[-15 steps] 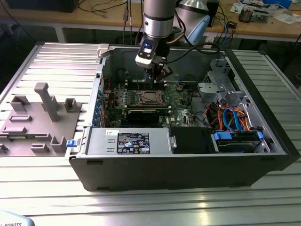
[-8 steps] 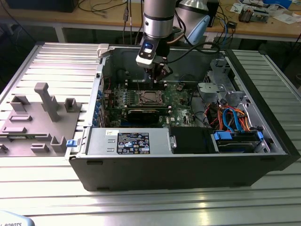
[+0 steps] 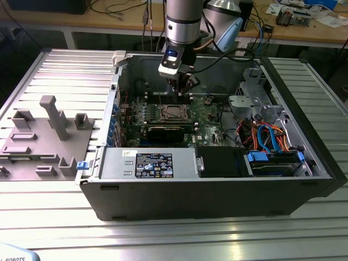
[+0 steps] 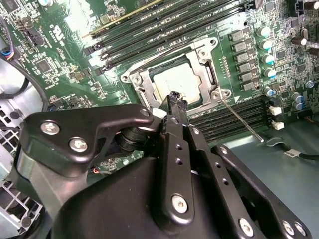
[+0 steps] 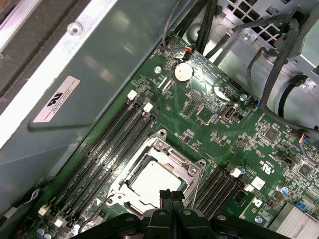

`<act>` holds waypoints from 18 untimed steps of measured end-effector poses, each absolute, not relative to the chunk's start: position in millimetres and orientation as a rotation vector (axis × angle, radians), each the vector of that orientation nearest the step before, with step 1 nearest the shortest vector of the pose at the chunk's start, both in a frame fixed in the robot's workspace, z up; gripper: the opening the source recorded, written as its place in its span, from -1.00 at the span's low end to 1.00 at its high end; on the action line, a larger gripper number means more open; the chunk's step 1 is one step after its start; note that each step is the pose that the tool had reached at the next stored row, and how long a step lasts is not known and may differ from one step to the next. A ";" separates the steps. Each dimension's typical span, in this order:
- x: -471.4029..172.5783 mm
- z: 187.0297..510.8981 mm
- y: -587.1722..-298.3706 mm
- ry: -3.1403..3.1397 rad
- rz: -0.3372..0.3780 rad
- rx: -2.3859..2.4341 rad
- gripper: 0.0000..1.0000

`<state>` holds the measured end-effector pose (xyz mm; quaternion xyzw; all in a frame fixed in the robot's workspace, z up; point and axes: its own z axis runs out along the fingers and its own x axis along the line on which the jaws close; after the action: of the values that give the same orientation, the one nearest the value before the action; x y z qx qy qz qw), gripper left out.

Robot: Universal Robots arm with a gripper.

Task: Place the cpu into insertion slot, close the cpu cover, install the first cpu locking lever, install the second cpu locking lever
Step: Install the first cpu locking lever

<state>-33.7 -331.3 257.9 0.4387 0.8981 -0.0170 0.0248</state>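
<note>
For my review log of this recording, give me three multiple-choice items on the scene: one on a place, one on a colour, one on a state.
1. Where is the cpu?
A on the motherboard
B on the grey fixture outside the case
C on the power supply

2. What colour is the motherboard?
A blue
B green
C red

3. How does the cpu cover sit?
A standing upright
B lying outside the case
C lowered flat around the cpu

Key: 1 A, its silvery face shows amid the board's slots; 2 B, the board is green in both wrist views; 3 C, the frame rings the chip, whose face shows through the open centre.
</note>
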 end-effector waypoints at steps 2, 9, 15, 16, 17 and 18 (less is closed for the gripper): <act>-33.7 257.9 -331.3 2.782 -0.053 1.348 -0.79; -33.7 257.8 -331.2 2.802 -0.053 1.303 -0.79; -33.7 257.9 -331.3 2.817 -0.053 1.270 -0.79; -33.7 257.9 -331.3 2.819 -0.053 1.265 -0.79; -33.7 257.9 -331.3 2.821 -0.054 1.257 -0.79; -33.7 257.9 -331.3 2.824 -0.054 1.252 -0.79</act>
<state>-33.7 -331.3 257.9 0.4051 0.9137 -0.0175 0.0261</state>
